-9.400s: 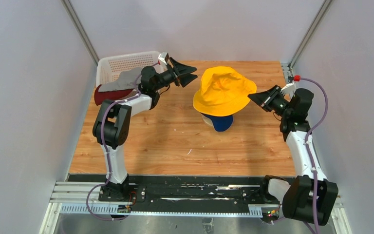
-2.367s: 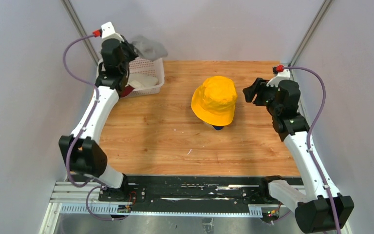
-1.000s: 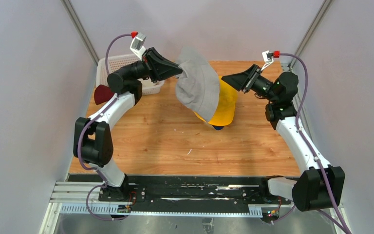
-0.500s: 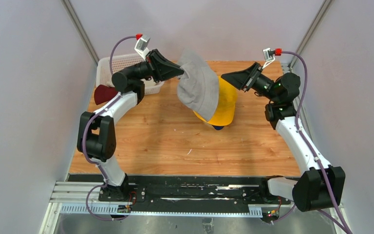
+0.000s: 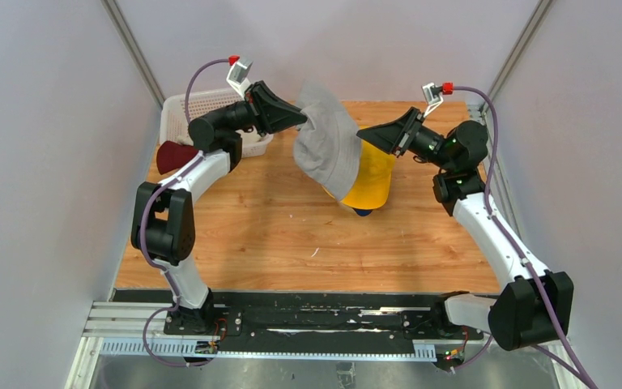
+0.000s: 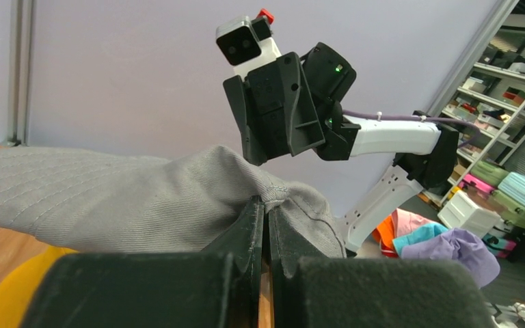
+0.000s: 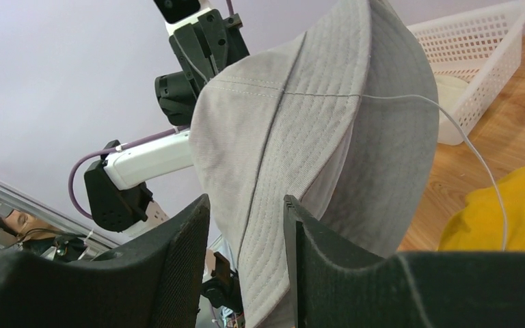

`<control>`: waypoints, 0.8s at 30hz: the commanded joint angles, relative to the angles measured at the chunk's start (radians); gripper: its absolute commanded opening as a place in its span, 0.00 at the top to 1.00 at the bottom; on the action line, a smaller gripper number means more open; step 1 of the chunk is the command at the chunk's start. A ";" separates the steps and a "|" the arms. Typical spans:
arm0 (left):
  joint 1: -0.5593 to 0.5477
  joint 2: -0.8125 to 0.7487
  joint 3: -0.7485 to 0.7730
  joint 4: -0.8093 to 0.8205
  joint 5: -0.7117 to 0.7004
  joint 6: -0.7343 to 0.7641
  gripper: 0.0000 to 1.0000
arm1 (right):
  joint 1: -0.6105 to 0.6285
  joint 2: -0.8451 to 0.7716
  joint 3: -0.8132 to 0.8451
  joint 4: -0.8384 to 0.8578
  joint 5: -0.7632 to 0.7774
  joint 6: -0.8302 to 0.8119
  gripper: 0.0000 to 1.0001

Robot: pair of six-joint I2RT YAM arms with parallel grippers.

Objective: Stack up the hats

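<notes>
The fingers (image 6: pixel 249 229) of the left gripper (image 5: pixel 302 120) are pressed together, pinching a fold in the crown of the grey hat (image 5: pixel 328 154). The right gripper (image 7: pixel 245 201) has its fingers spread, one on each side of the opposite brim, and not clamped on the fabric. The hat hangs tilted in the air between the two grippers, at the upper middle of the top view. It partly covers the yellow hat (image 5: pixel 375 174) below it. A sliver of the navy blue hat (image 5: pixel 362 212) shows under the yellow one. Both arms are raised and reach inward from the two sides, wrists high. At the upper left stands the white basket (image 5: pixel 202 104) with pale fabric inside. The dark red hat (image 5: pixel 174 154) lies at its lower left corner on the wooden table (image 5: pixel 291 235).
</notes>
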 commanded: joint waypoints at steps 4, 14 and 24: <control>-0.004 -0.013 0.045 0.069 0.012 -0.011 1.00 | 0.016 -0.015 0.001 -0.057 0.027 -0.056 0.58; -0.004 -0.019 0.047 0.069 0.016 -0.016 1.00 | 0.016 -0.014 0.000 -0.091 0.032 -0.075 0.58; -0.004 -0.008 0.053 0.068 0.018 -0.019 1.00 | 0.065 0.089 0.031 0.020 0.001 -0.008 0.58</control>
